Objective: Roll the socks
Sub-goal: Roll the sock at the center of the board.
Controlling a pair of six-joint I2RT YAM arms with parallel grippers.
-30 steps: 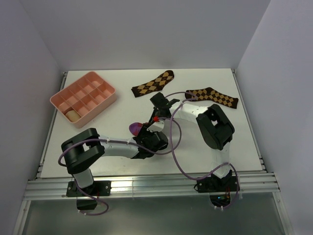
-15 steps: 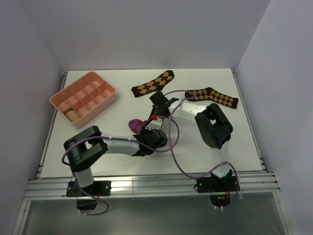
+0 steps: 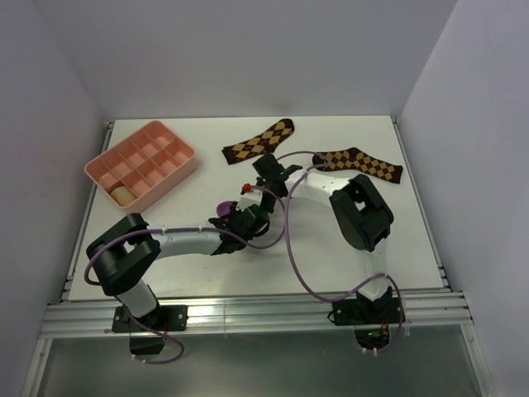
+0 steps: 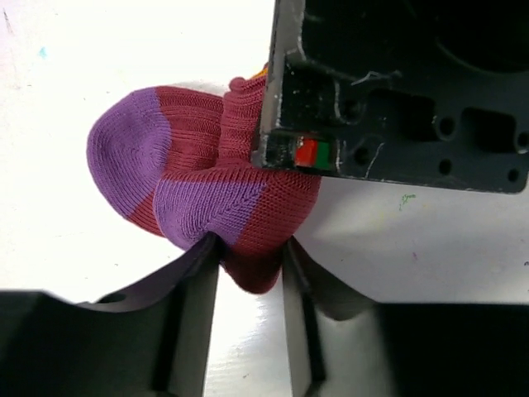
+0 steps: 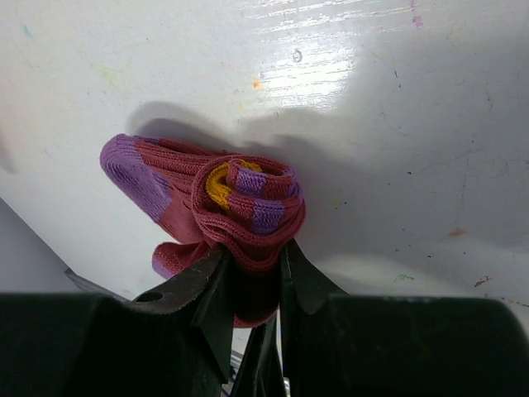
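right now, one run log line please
crimson sock: partly rolled | left end effector: opening around it | right end effector: gripping rolled end

White links, black joints, looping purple cables, black screw-holed housing, red-green marking

Crimson sock largely hidden overhead

Bright overhead light glares off the table and casts soft shadows, focus sharp
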